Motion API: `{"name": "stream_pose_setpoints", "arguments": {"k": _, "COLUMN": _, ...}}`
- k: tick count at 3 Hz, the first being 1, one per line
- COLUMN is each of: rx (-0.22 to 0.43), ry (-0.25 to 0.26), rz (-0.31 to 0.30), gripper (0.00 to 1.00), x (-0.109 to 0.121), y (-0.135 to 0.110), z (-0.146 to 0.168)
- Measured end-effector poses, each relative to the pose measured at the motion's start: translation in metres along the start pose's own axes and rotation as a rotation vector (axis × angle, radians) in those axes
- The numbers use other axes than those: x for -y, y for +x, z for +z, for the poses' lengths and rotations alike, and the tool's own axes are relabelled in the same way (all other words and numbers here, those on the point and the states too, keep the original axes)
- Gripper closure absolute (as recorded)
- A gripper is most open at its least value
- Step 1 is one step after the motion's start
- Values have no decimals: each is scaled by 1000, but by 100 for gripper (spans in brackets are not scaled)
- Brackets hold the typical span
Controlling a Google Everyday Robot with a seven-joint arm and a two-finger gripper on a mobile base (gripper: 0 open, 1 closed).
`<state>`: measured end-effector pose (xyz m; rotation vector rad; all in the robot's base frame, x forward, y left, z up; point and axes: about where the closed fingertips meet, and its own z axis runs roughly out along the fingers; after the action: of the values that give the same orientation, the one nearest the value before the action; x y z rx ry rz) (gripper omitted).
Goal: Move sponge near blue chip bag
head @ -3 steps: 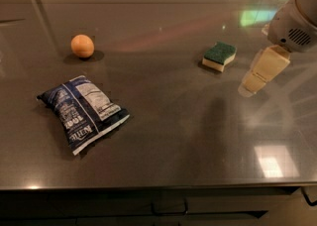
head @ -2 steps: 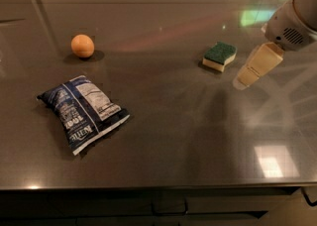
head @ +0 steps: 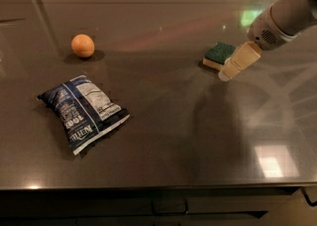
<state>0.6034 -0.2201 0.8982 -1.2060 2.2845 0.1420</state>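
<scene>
The sponge (head: 218, 54), dark green on top over pale yellow foam, lies on the dark counter at the right of middle. The blue chip bag (head: 82, 110), crinkled navy with white print and a nutrition label, lies flat at the left front. My gripper (head: 237, 63) hangs from the arm that comes in from the upper right. Its cream finger blocks are just right of the sponge and overlap its right edge in the camera view. The sponge and the bag are far apart.
An orange (head: 82, 45) sits at the back left, behind the bag. The counter's front edge (head: 158, 186) runs along the bottom, with dark cabinets below. A bright glare patch (head: 270, 163) lies at the front right.
My gripper has moved left and a little back, from well right of the sponge to right beside it. The sponge, bag and orange have not moved.
</scene>
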Motion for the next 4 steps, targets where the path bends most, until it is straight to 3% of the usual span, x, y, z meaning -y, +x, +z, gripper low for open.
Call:
{"name": "stream_pose_setpoints", "arguments": {"k": 2, "rx": 12, "ry": -16, "rz": 37, "gripper": 0, "x": 44, "y": -9, "z": 47}}
{"name": "stream_pose_setpoints", "arguments": {"k": 4, "rx": 3, "ry": -25, "rz": 91, "gripper": 0, "x": 67, "y": -10, "z": 75}}
